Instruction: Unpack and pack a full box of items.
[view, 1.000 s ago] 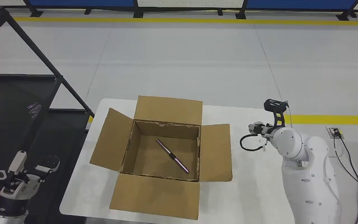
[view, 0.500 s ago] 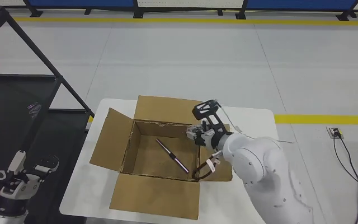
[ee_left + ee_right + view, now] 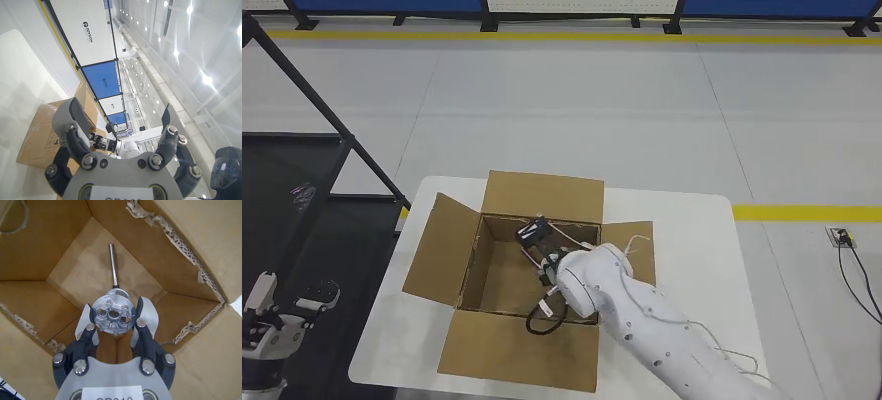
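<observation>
The white table [image 3: 692,250] takes up the lower middle of the top view; on it, left of centre, stands the open cardboard box [image 3: 542,195] with its four flaps spread outward; the top edges of its walls are torn and ragged.

The right arm [image 3: 627,315] comes in from the lower right corner of the top view, runs up toward the centre and dips over the box's right wall into the box; the left arm [image 3: 272,335] sits in the lower left corner of that frame, off the table's edge and well apart from the box.

The left gripper [image 3: 121,111] points up toward the ceiling lights, its fingers spread wide; the box's outer side shows beyond it.

The right gripper [image 3: 115,308] is inside the box, above the floor; its fingers are clamped on the rim of the disc, one pad on each side.

The steel rod [image 3: 114,262] lies flat on the box floor; its near end is hidden behind the disc, and I cannot tell whether they touch.

The disc [image 3: 113,315] is a toothed metal part with a holed hub, held clear of the walls.
</observation>
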